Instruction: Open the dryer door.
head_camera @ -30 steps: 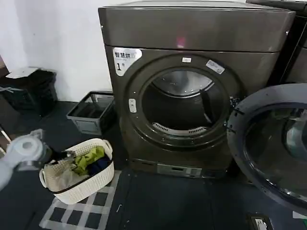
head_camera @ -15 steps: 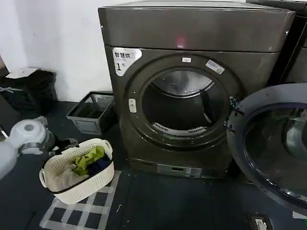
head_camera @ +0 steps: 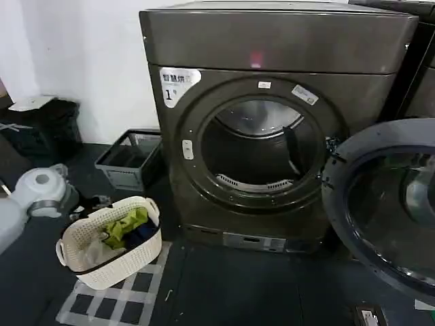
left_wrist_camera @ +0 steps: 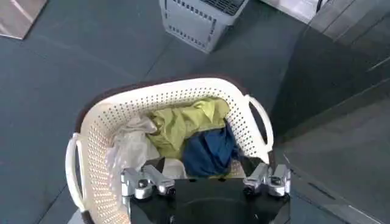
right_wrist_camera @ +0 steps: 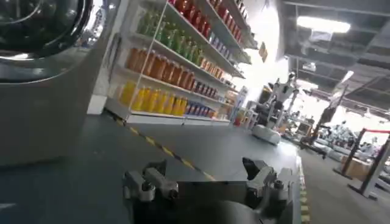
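The dryer (head_camera: 272,41), dark grey-brown with a white "1" sticker and a small pink light, stands in the middle of the head view. Its drum opening (head_camera: 258,149) is uncovered. The dryer door (head_camera: 338,204) is swung wide to the right, its dark inner side and tinted glass facing me. My left gripper (left_wrist_camera: 208,164) hangs open over a laundry basket, far left of the dryer, with nothing between its fingers. My left arm (head_camera: 37,193) shows at the left edge. My right gripper (right_wrist_camera: 206,165) is open and empty above bare floor.
A cream laundry basket (head_camera: 136,261) holding green, blue and white clothes sits on a checkered mat (head_camera: 115,299). A grey crate (head_camera: 126,159) stands by the wall beside the dryer. A neighbouring dark machine (head_camera: 418,75) stands at the right. Shelves of bottles (right_wrist_camera: 164,61) line the room behind.
My left arm has risen a little beside the basket. The dryer door has stayed swung open.
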`<move>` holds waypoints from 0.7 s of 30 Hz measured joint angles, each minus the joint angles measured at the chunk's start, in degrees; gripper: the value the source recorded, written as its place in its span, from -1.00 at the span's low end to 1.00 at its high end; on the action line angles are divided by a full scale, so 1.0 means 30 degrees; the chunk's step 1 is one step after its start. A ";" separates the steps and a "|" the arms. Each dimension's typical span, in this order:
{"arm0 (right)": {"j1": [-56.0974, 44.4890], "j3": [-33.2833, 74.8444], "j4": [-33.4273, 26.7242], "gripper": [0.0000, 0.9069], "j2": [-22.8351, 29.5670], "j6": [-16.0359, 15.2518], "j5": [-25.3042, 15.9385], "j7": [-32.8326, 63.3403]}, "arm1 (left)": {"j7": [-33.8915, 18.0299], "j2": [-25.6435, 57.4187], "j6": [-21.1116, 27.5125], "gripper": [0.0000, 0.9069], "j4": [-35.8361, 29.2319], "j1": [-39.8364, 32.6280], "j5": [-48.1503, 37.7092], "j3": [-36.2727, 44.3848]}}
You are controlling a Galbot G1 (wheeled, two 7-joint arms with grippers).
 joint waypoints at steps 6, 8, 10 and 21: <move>0.0031 0.0184 -0.0379 1.00 0.0110 0.0115 0.0363 0.0565 | 0.0004 -0.0035 0.0001 1.00 0.0004 -0.0012 0.0113 0.0031; 0.0055 0.0226 -0.0395 1.00 0.0157 0.0102 0.0591 0.1024 | 0.0011 -0.0035 0.0000 1.00 -0.0002 -0.0012 0.0149 0.0009; 0.0117 0.0322 -0.0349 1.00 0.0229 0.0022 0.0908 0.1672 | 0.0038 0.0005 0.0001 1.00 -0.0011 -0.0016 0.0147 0.0010; 0.0674 0.0992 -0.0159 1.00 0.0330 -0.1762 0.3864 0.4450 | 0.0053 0.0152 0.0000 1.00 -0.0080 -0.0040 0.0125 -0.0021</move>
